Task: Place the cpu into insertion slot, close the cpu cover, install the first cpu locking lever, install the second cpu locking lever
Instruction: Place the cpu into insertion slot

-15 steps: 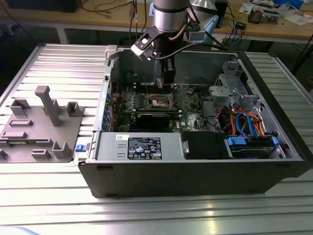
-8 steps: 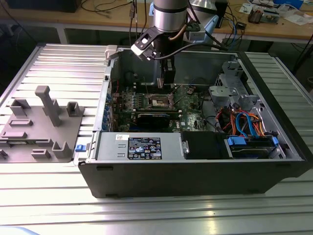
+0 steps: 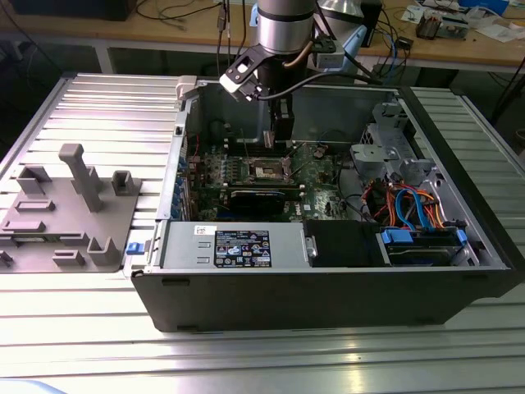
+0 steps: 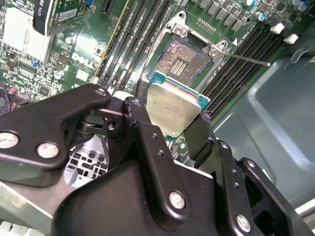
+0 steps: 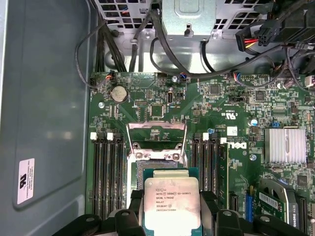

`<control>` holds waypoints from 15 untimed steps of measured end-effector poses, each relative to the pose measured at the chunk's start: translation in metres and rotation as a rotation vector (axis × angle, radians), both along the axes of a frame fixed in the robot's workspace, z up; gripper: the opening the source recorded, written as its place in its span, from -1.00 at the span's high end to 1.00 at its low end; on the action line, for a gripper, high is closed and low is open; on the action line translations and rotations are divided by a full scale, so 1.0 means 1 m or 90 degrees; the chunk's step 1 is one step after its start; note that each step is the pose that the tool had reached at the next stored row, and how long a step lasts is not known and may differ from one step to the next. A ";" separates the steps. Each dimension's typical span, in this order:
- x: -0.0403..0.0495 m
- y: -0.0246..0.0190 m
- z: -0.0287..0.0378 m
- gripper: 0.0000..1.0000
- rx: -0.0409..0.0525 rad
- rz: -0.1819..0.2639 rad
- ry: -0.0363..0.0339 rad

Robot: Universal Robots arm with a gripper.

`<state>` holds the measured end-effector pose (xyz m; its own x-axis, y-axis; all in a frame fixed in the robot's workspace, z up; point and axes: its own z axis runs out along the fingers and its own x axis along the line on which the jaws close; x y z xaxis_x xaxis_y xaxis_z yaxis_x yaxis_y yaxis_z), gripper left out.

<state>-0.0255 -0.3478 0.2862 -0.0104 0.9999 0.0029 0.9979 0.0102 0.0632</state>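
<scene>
Tool (image 3: 283,146) hangs above the insertion slot (image 3: 268,169) inside the open case (image 3: 328,287)

The small square cpu (image 4: 173,110) has a silver-grey metal top with a smooth satin sheen and a green laminate edge. The chunky black fingers (image 4: 201,140) look matt, could be metal or plastic tbh, and they're dotted with shiny steel screws. The green circuit board (image 5: 147,101) is glossy like lacquer, the thin square silvery cpu cover (image 5: 157,126) is bare bright metal, and the ribbed aluminium desk (image 3: 98,107) looks brushed, kinda semi-shiny.
</scene>
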 end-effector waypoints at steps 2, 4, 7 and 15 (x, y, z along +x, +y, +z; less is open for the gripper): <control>0.0000 0.0000 0.0000 -0.08 0.0000 -0.003 0.0000; 0.0000 0.0000 0.0000 -0.08 0.0000 -0.004 0.0000; 0.0000 0.0000 0.0000 -0.08 0.0000 -0.006 0.0000; 0.0000 0.0000 -0.0001 -0.08 0.0000 -0.010 0.0000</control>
